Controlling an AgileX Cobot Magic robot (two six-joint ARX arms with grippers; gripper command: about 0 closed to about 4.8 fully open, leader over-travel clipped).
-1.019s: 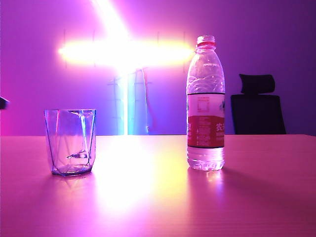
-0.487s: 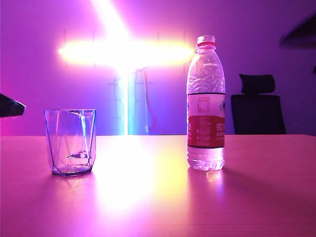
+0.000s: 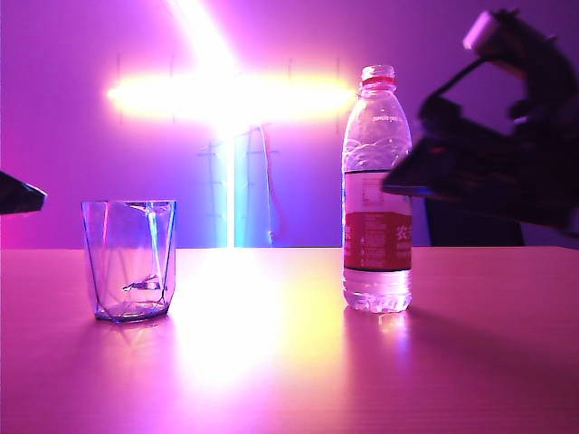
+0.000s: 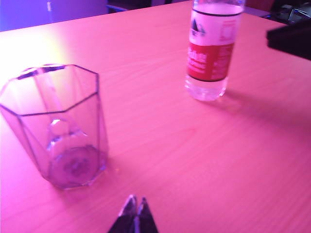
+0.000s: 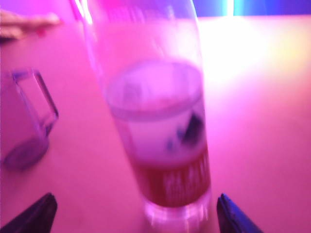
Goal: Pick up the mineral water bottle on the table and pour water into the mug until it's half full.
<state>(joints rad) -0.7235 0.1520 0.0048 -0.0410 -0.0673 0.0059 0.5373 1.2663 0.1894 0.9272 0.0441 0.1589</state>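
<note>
We see the mineral water bottle upright on the counter, right of centre; the mug stands well apart at left. Our right pincer is spread wide, reaching for the bottle's middle. Our left pincer looks clenched near the mug. Closing off-centre could tip the bottle.

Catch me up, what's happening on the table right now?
The right pincer is open and closing in on the mineral water bottle from the right of the exterior view, its fingers nearing the bottle's middle without gripping it yet. The bottle stands upright on the table, cap off, nothing lifted. The mug sits empty to the left. The left pincer is shut and hangs near the mug, holding nothing.
</note>
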